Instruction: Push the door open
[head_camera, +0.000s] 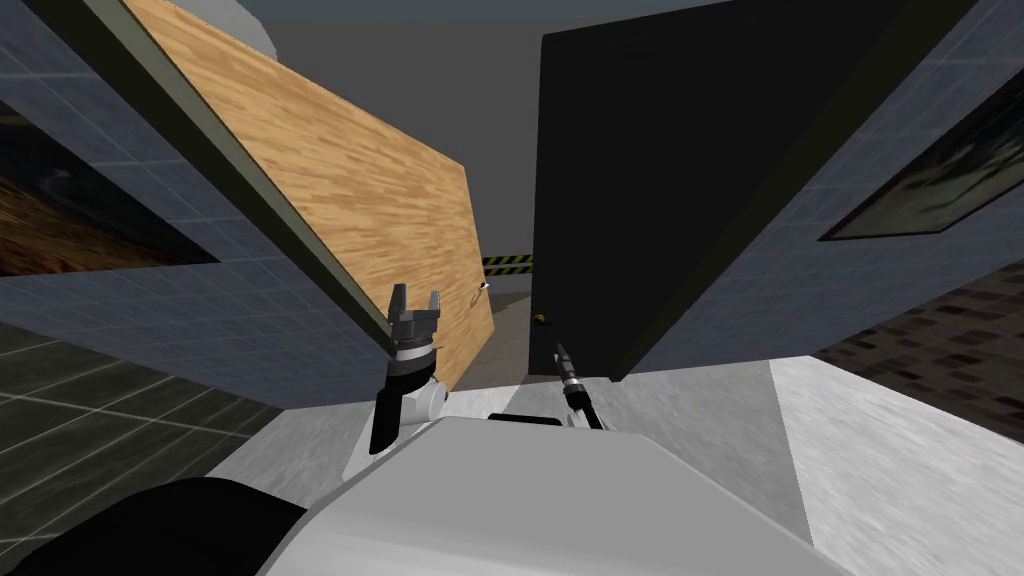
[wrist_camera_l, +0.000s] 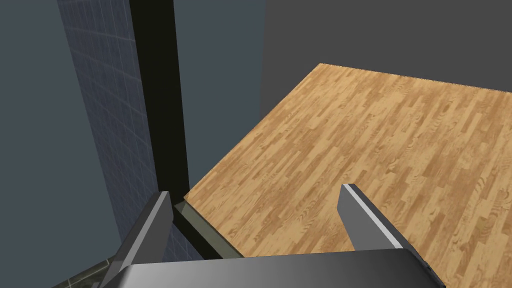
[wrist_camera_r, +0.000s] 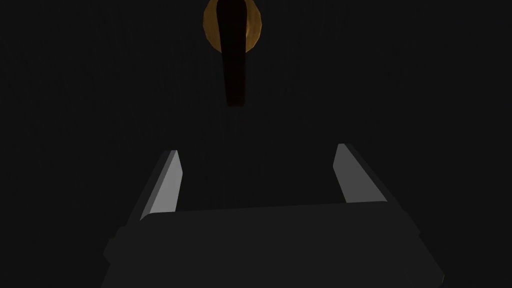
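A wood-grain door leaf (head_camera: 350, 190) stands swung away from me on the left, with a small pale handle (head_camera: 482, 287) near its free edge. My left gripper (head_camera: 415, 300) is open at the leaf's hinge side, straddling the dark door frame (wrist_camera_l: 160, 100) and the wood door (wrist_camera_l: 360, 145). A second, very dark door leaf (head_camera: 680, 170) stands on the right. My right gripper (head_camera: 560, 349) points at the dark door (wrist_camera_r: 100, 75), open, a little short of its brass-backed lever handle (wrist_camera_r: 234, 55), seen as a small handle (head_camera: 541, 319) in the head view.
Between the two leaves a gap shows grey floor and a yellow-and-black striped bar (head_camera: 508, 264) beyond. Blue-grey tiled walls (head_camera: 200, 300) flank the doorway on both sides, each with a dark framed picture (head_camera: 940, 180).
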